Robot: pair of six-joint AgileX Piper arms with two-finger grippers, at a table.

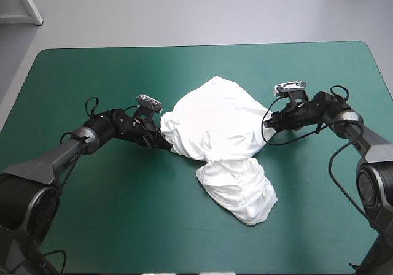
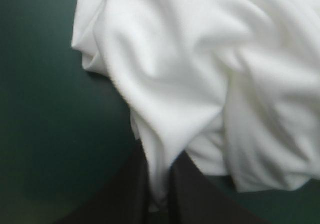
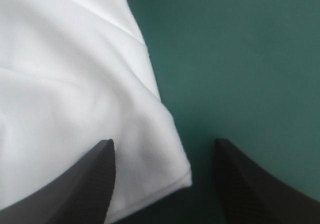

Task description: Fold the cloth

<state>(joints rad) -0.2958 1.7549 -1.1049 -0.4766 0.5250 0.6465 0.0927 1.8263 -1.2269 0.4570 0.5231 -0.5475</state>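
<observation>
While the T-shirt lies heaped at the middle of the table, its long axis running far-left to near-right, I have the left gripper pinched on its left edge. The right gripper stands open, straddling the right edge. Folds hide the sleeves and collar.

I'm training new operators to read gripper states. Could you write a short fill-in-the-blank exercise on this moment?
1. The left gripper is ____ on the T-shirt.
2. The right gripper has its fingers ____, with an edge of the T-shirt between them.
3. The T-shirt lies in a ____ heap on the teal-green cover, not yet folded.

Missing words: shut; open; crumpled.
</observation>
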